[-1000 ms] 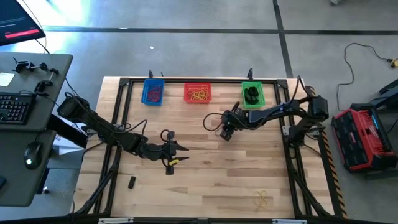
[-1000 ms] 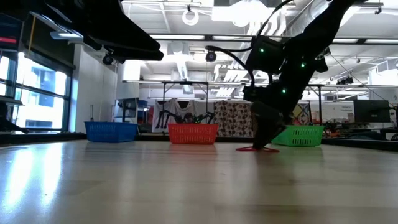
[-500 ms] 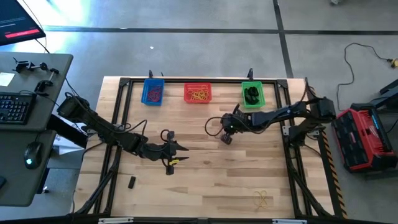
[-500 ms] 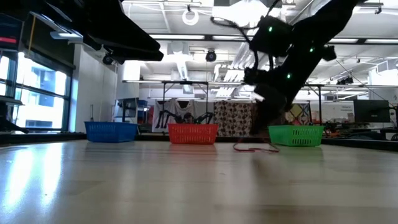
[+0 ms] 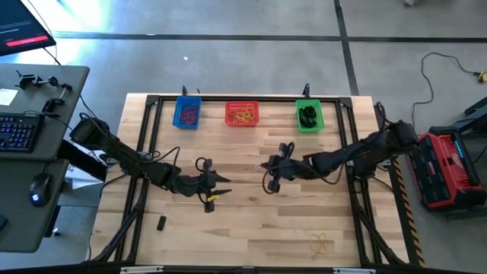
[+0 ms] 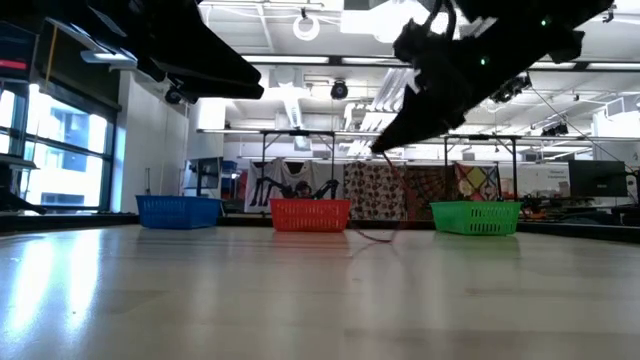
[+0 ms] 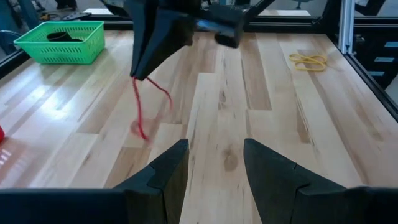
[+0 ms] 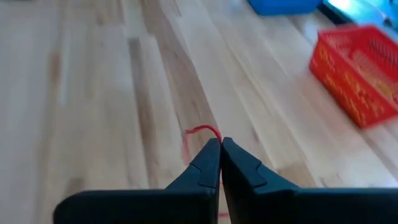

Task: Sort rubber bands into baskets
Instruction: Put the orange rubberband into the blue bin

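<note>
My right gripper (image 5: 265, 170) hangs above the table's middle, shut on a thin red rubber band (image 7: 142, 109) that dangles from its tips (image 6: 381, 150). My left gripper (image 7: 214, 149) stands open to its left (image 5: 220, 181), pointing at it, with nothing between its fingers. The blue basket (image 5: 187, 113), red basket (image 5: 242, 114) and green basket (image 5: 309, 116) stand in a row along the far edge, each with bands inside. A yellow rubber band (image 5: 321, 243) lies near the front right corner, and a short dark one (image 5: 161, 223) near the front left. My right gripper pinches the red band's top end (image 7: 134, 79) between the very tips of its two fingers. The fingers slant down from the table's right side. The band hangs slack below them (image 6: 374, 232); whether its lower end touches the table I cannot tell.
Bare wooden boards lie between the grippers and the baskets. A black metal frame (image 5: 228, 97) runs round the table's edge. A desk with a keyboard (image 5: 19, 129) stands beyond the left edge, and a red case (image 5: 445, 167) sits on the floor at the right.
My right gripper has shut on the red band, which lay on the table near the green basket. It has risen and drawn toward the near edge and slightly left, lifting the band so that it now hangs from the fingertips.
</note>
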Controlling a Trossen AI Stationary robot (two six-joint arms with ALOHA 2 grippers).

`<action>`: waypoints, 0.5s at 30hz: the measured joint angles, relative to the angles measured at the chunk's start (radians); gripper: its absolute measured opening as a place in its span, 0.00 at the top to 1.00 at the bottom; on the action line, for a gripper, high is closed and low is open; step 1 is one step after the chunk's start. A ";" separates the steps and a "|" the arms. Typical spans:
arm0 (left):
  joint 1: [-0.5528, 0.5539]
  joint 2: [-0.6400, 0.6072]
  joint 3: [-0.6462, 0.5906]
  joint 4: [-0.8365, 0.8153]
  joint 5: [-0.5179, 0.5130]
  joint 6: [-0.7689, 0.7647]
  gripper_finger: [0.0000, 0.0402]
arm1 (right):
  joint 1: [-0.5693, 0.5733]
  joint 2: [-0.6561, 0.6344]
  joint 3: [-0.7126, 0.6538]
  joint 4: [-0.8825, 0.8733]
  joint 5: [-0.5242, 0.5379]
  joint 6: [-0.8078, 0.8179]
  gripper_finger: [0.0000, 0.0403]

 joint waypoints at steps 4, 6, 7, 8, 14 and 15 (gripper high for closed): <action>0.000 0.000 0.000 0.005 0.002 0.000 0.63 | 0.039 0.000 0.001 0.078 0.022 -0.033 1.00; 0.000 0.000 0.000 0.012 0.002 -0.001 0.63 | 0.055 0.000 0.001 0.109 0.037 -0.047 1.00; 0.000 0.000 0.000 0.016 0.002 -0.001 0.63 | 0.062 0.000 0.001 0.122 0.040 -0.056 1.00; 0.000 0.000 0.000 0.021 0.003 -0.001 0.63 | 0.068 0.000 0.001 0.131 0.041 -0.066 1.00; 0.000 0.000 0.000 0.024 0.005 -0.025 0.63 | 0.090 0.000 0.001 0.171 0.042 -0.097 1.00; 0.000 0.000 0.000 0.024 0.005 -0.026 0.63 | 0.091 0.000 0.001 0.174 0.042 -0.103 1.00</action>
